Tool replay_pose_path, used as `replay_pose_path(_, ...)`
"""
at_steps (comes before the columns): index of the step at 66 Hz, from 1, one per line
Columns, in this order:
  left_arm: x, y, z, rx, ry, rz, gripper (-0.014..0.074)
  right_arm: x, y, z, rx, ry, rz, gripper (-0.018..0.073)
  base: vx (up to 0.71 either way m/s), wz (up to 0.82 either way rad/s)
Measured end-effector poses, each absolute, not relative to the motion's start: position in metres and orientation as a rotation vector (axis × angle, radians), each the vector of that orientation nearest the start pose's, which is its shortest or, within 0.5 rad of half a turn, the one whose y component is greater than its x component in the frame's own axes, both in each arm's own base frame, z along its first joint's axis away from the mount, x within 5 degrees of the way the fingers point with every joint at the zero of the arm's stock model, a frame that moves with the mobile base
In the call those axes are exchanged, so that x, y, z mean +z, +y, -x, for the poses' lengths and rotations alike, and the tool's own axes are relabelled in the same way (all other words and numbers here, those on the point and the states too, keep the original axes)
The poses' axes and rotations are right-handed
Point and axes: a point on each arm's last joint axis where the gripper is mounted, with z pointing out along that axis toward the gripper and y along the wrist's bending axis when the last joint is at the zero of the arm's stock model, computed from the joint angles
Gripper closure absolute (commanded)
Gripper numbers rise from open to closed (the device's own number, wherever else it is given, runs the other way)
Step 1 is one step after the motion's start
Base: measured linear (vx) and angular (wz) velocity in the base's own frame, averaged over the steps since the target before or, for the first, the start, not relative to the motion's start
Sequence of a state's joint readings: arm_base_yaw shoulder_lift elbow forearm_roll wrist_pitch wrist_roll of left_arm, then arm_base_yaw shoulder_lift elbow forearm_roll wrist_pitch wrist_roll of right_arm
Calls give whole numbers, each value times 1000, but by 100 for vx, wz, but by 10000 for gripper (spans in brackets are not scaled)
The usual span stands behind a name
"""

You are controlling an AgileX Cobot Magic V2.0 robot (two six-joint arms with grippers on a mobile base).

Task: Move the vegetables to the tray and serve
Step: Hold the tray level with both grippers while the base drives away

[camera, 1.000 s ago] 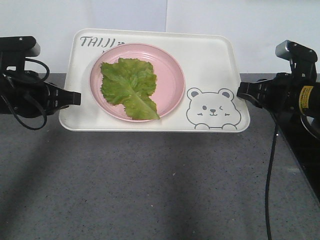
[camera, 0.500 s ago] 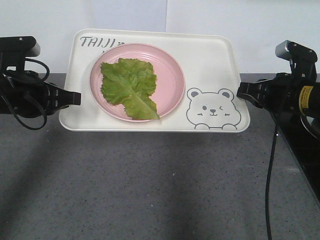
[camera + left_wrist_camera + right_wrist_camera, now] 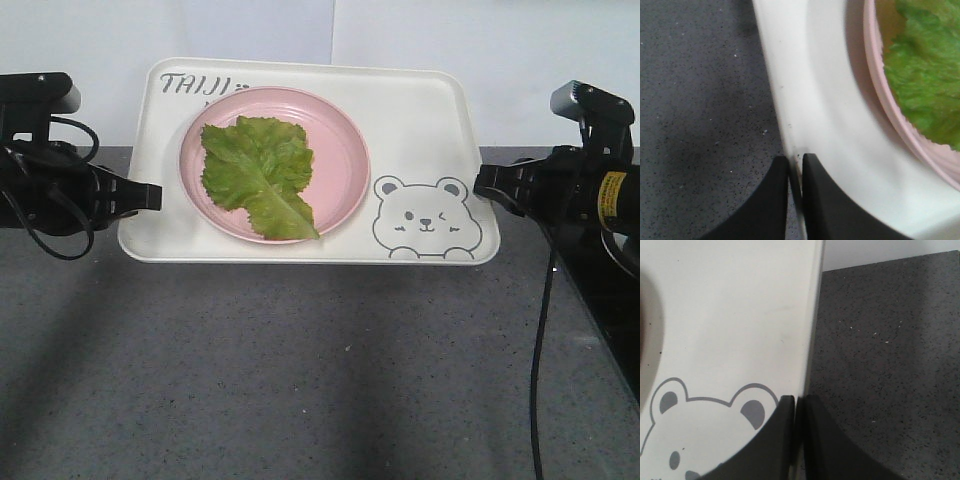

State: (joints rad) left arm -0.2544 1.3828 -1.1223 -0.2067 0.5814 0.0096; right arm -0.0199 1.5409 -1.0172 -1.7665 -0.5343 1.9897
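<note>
A green crinkly lettuce leaf, the vegetables (image 3: 260, 175) (image 3: 920, 70), lies on a round pink plate (image 3: 340, 150) (image 3: 900, 115) that rests on the cream-white tray (image 3: 420, 110) (image 3: 825, 125) (image 3: 730, 330) with the bear drawing. The tray hangs above the grey table, tilted toward the camera. My left gripper (image 3: 152, 195) (image 3: 795, 162) is shut on the tray's left rim. On the opposite side my right gripper (image 3: 482, 182) (image 3: 796, 402) is shut on the right rim, beside the bear's ear.
The speckled grey tabletop (image 3: 300, 370) spreads below and in front of the tray. A white wall (image 3: 560, 40) stands behind. Cables (image 3: 540, 350) hang from the right arm.
</note>
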Motion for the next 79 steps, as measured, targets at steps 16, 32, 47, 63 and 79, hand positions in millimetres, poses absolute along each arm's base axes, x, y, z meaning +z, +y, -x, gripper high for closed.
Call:
replay_pose_path(16, 325, -86, -290, -341, 2329, -163, 602, 279, 39, -335, 656, 2106, 89, 562, 0, 0)
replay_pose_path(32, 325, -86, -290, -341, 2329, -163, 602, 279, 39, -335, 656, 2106, 89, 562, 0, 0)
replay_pose_path(47, 325, -86, -290, -341, 2329, -163, 602, 279, 39, -335, 656, 2106, 89, 562, 0, 0)
replay_pose_path(63, 325, -86, -290, -341, 2329, -163, 602, 279, 39, -335, 656, 2106, 89, 562, 0, 0)
replay_pose_path(79, 325, -86, -290, -341, 2329, -163, 602, 279, 39, -335, 656, 2106, 89, 562, 0, 0)
